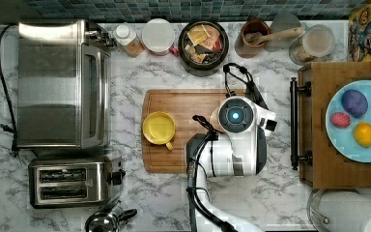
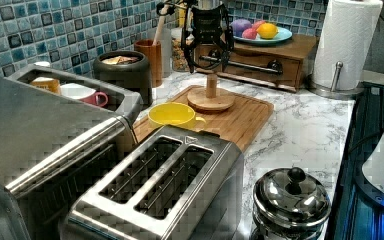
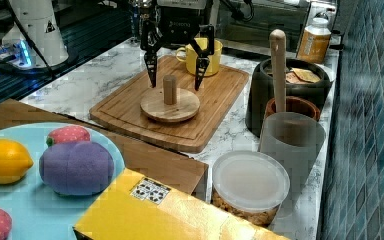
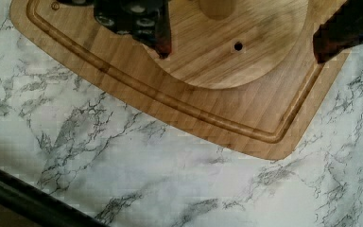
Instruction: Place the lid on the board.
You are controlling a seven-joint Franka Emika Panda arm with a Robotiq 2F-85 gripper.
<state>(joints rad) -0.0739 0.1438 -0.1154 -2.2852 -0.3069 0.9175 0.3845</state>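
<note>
Here, in the right view, from left to right: lid (image 3: 170, 104) flat on the board (image 3: 130, 107), near its end away from the yellow cup (image 3: 202, 56), upright peg handle pointing straight up. Fingers (image 3: 152, 62) spread wide, released, either side of the peg, touching nothing. Hidden beneath the arm in the top view; cut off in the wrist view.

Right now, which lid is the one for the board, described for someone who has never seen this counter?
Find the large light-brown bamboo cutting board mid-counter. Beside the yellow cup lies the small round wooden lid, directly under the open hand. Its upright peg handle sets it apart from the white plastic lid.
</note>
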